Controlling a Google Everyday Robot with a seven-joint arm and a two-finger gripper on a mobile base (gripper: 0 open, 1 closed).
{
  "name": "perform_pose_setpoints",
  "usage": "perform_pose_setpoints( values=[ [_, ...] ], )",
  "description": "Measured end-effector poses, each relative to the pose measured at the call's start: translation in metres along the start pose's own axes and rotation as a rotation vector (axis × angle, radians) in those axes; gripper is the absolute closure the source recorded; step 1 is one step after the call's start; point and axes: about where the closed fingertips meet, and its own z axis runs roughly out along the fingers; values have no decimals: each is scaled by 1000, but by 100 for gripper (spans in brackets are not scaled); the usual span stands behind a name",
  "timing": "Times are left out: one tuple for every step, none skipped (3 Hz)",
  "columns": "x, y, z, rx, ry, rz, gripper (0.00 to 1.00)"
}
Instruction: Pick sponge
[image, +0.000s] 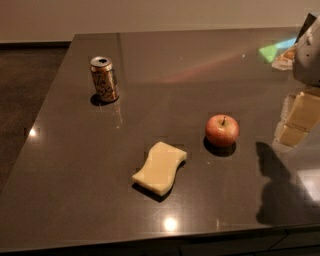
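Observation:
The sponge (160, 167) is a pale yellow flat foam slab with wavy sides. It lies flat on the dark glossy table (165, 65), near the front middle. My gripper (298, 120) hangs at the right edge of the view, above the table. It is well to the right of the sponge and beyond the apple, touching nothing. Its shadow falls on the table at the front right.
A red apple (222, 130) stands just right of and behind the sponge. An orange drink can (104, 79) stands upright at the back left. The table's front edge runs along the bottom, its left edge slants toward a dark floor.

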Motion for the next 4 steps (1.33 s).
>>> perform_pose_setpoints(
  values=[
    [0, 0, 0, 0, 0, 0, 0],
    [-5, -5, 0, 3, -4, -21, 0],
    [-34, -13, 7, -7, -48, -115, 0],
    [-70, -10, 22, -38, -98, -251, 0]
  ],
)
